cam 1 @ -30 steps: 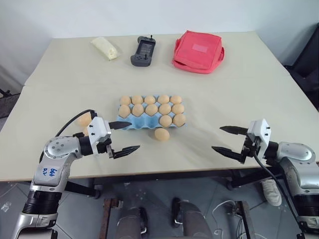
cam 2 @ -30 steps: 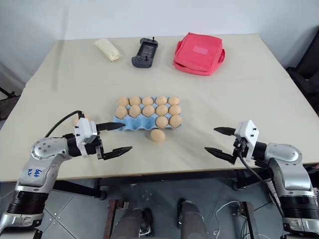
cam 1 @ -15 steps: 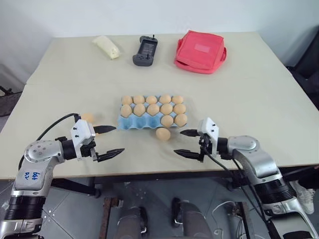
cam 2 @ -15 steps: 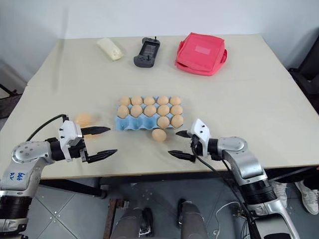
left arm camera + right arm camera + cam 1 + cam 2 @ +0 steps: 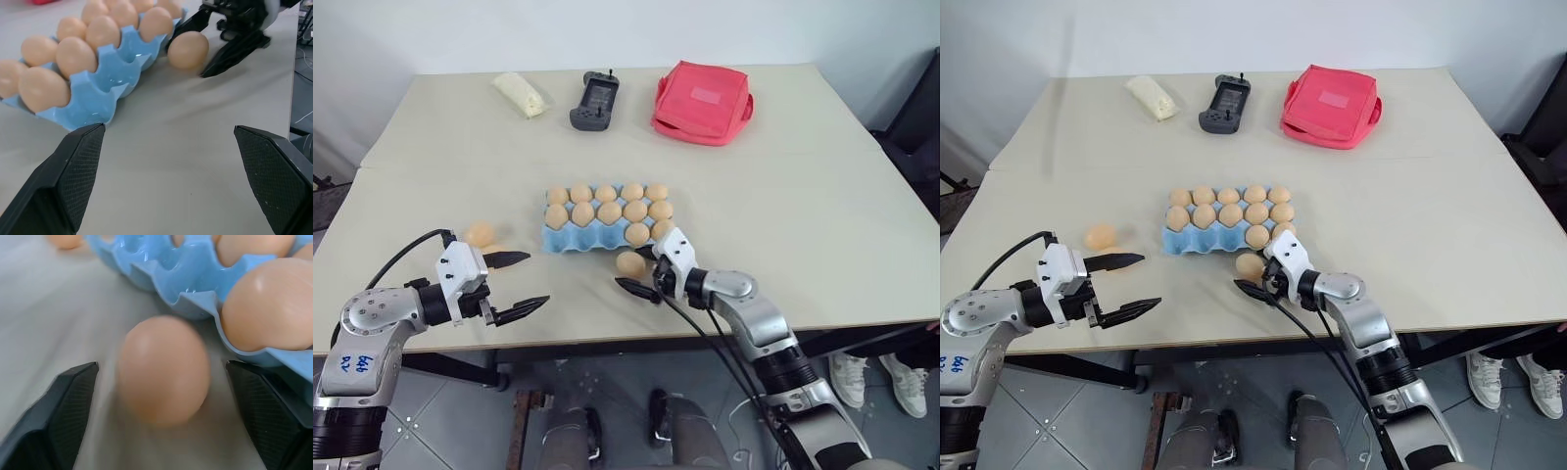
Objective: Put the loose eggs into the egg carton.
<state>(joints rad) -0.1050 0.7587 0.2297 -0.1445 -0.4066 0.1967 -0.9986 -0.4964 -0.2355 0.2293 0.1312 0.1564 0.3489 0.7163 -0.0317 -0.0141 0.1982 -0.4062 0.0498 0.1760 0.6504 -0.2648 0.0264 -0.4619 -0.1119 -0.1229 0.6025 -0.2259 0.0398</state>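
Right claw (image 5: 159,377) gapes wide around loose egg (image 5: 164,369); left claw (image 5: 521,284) wide, empty

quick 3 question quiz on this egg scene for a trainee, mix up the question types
1. True or false: the right hand has its fingers on either side of a loose egg lying on the table just in front of the egg carton.
2. How many loose eggs lie on the table outside the carton?
3. Which item sits at the far edge of the table between the pale yellow packet and the red pouch? A) a mug B) a dark handheld controller C) a second carton

Key
1. True; the fingers are apart and not closed on it.
2. Three; the other two eggs lie near the open left hand.
3. B
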